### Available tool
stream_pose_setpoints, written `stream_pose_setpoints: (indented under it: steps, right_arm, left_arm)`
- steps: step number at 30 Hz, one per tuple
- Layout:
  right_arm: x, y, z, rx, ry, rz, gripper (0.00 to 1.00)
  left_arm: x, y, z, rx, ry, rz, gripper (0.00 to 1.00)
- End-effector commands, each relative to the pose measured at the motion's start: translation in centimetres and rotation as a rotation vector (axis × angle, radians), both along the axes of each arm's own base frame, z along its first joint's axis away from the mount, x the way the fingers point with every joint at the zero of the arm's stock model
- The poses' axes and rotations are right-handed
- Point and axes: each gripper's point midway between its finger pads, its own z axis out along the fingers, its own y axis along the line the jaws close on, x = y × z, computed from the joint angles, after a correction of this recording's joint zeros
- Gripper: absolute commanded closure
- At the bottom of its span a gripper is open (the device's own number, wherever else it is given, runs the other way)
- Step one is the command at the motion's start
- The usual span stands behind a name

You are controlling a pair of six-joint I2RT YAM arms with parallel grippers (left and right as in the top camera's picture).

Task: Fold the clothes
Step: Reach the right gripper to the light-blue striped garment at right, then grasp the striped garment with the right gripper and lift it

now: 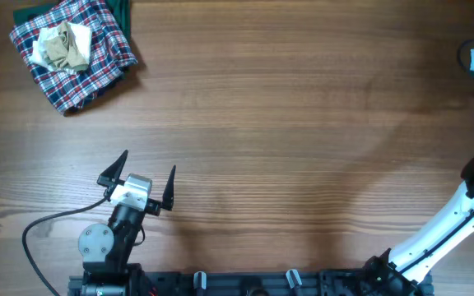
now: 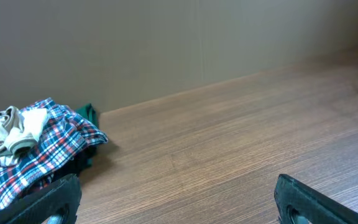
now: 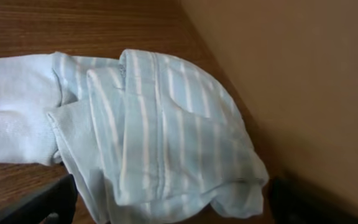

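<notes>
A crumpled red, white and blue checked cloth [image 1: 76,53] lies in a heap at the far left corner of the brown wooden desk [image 1: 303,123]. A wadded cream cloth [image 1: 66,45] sits on top of the checked cloth, and a dark green cloth [image 1: 120,12] shows from under its far edge, next to the plain tan wall [image 2: 166,43] seen from the left wrist. Nearer the robot than the checked cloth and a little to its right, well apart from it, the left tool [image 1: 150,160] hovers over bare wood with its two black fingers spread wide and nothing between them; its wrist camera looks across the desk at the checked cloth. A thin black cable [image 1: 39,230] loops from the arm's base, on the near side of the checked cloth. Far across the desk from the checked cloth, at the right edge, a white arm [image 1: 451,222] reaches up towards a rumpled pale blue striped garment [image 3: 166,137] with white ribbed cuffs, lying on the wood close to the wall. The right tool [image 3: 173,186] is just above this garment, its fingers set wide apart at either side of it and not pinching the fabric.
</notes>
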Motion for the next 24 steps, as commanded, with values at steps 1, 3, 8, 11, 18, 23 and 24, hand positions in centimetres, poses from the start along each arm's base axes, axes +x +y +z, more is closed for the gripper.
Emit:
stream_pose_setpoints:
  steps: [1, 3, 8, 11, 18, 23, 24]
  right_arm:
    - [0.8, 0.1, -2.0, 0.024, -0.010, 0.015, 0.01]
    - [0.7, 0.1, -2.7, 0.047, -0.023, -0.004, 0.01]
    - [0.9, -0.1, -2.3, 0.068, -0.061, -0.033, 0.18]
    - [0.9, -0.2, -2.2, 0.076, -0.053, -0.038, 0.21]
    - [1.1, -0.4, 0.2, 0.159, -0.163, -0.116, 0.37]
    - [0.9, -0.1, 2.4, 0.175, -0.177, -0.124, 0.66]
    - [0.8, 0.0, 2.5, 0.179, -0.172, -0.125, 0.70]
  left_arm:
    - [0.0, 0.2, -0.1, 0.002, -0.002, 0.009, 0.00]
    - [0.0, 0.2, -0.1, 0.002, -0.002, 0.009, 0.00]
    - [0.0, 0.2, -0.1, 0.002, -0.002, 0.009, 0.00]
    - [0.0, 0.2, -0.1, 0.002, -0.002, 0.009, 0.00]
    - [0.0, 0.2, -0.1, 0.002, -0.002, 0.009, 0.00]
    - [0.0, 0.2, -0.1, 0.002, -0.002, 0.009, 0.00]
    - [0.0, 0.2, -0.1, 0.002, -0.002, 0.009, 0.00]
